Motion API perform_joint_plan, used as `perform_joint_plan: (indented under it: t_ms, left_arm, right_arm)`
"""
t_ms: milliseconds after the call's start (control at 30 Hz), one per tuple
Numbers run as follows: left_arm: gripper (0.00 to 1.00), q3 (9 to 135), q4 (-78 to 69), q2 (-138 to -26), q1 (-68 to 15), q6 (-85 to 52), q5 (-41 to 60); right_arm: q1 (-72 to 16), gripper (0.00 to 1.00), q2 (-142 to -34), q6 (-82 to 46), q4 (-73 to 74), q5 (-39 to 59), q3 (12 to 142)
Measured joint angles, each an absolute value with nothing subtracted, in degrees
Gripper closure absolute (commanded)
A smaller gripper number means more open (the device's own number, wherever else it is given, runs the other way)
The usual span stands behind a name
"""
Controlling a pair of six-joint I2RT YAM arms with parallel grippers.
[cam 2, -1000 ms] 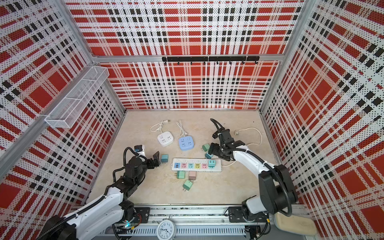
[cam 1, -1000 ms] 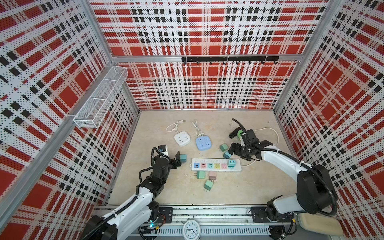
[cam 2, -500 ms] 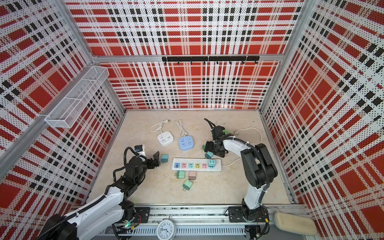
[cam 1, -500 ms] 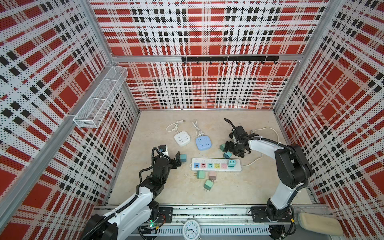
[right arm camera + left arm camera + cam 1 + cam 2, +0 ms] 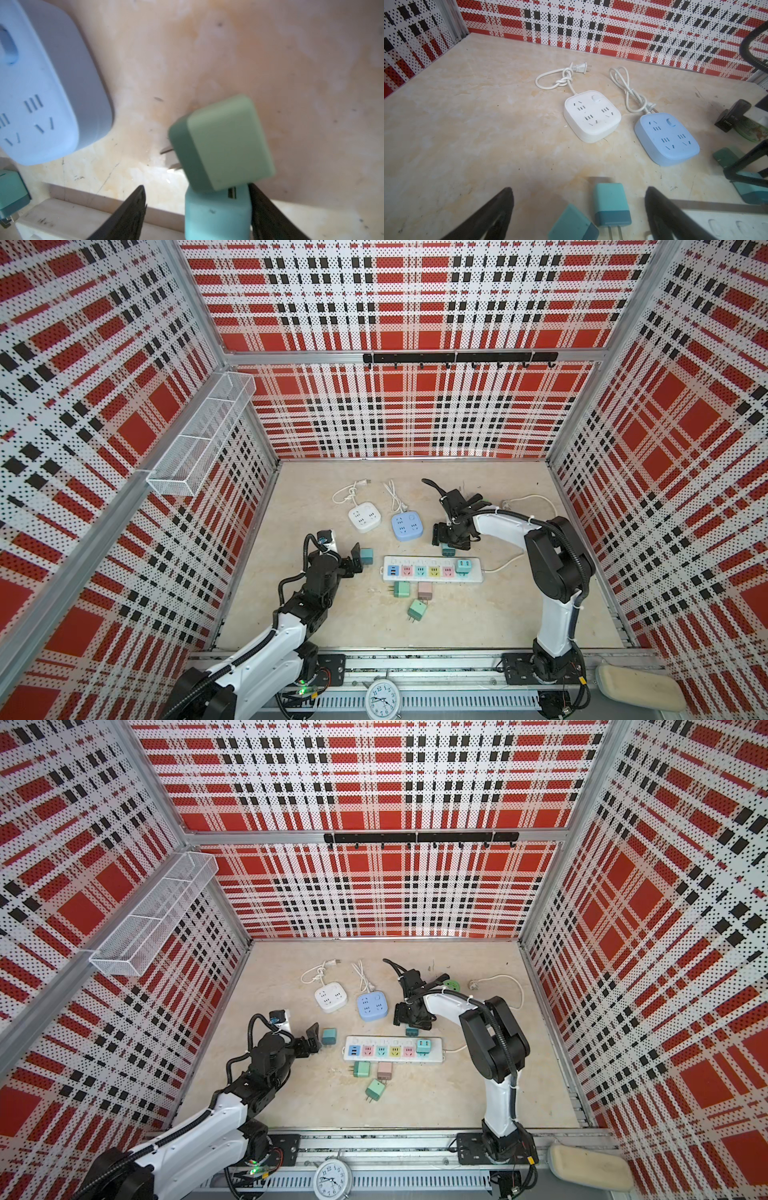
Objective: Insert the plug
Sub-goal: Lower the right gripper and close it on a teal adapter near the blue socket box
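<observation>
The white power strip [image 5: 432, 572] lies mid-table with a cyan plug [image 5: 462, 566] standing in its right end. My right gripper [image 5: 451, 538] hangs just behind the strip, beside the blue socket block. In the right wrist view it [image 5: 196, 187] is open around a cyan plug [image 5: 217, 214]: one finger [image 5: 268, 212] touches the plug, the other [image 5: 128, 212] stands clear. A green plug [image 5: 224, 143] leans on that cyan one. My left gripper [image 5: 356, 559] is open left of the strip. Two teal plugs [image 5: 610, 203] [image 5: 571, 224] lie between its fingers, untouched.
A white socket block [image 5: 364, 518] and a blue one [image 5: 407, 526] with knotted cords lie behind the strip. Two green plugs [image 5: 401, 589] [image 5: 417, 610] and a pink one [image 5: 424, 591] lie in front of it. The strip's cord [image 5: 528, 502] loops at the right. Plaid walls enclose the table.
The right gripper has moved left, settling over the plugs by the blue block, and its jaws have narrowed. The left arm has not moved.
</observation>
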State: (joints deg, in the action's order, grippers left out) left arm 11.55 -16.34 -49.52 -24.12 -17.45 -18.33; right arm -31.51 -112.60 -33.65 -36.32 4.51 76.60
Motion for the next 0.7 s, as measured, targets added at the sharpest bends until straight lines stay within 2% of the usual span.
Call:
perform_joint_plan:
  t_ms: [400, 600, 700]
  left_arm:
    - [0.01, 11.6, -16.3, -49.5, -24.1, -17.5, -18.3]
    - [0.01, 11.6, -16.3, -49.5, -24.1, -17.5, -18.4]
    - [0.01, 11.6, -16.3, -49.5, -24.1, -17.5, -18.4]
  right_arm:
    - [-35.7, 0.23, -115.3, -32.4, -40.8, -2.5, 80.3]
    - [-35.6, 0.35, -115.1, -31.2, -40.7, -3.2, 79.6]
    - [-35.6, 0.38, -115.0, -30.9, -40.4, -3.5, 79.3]
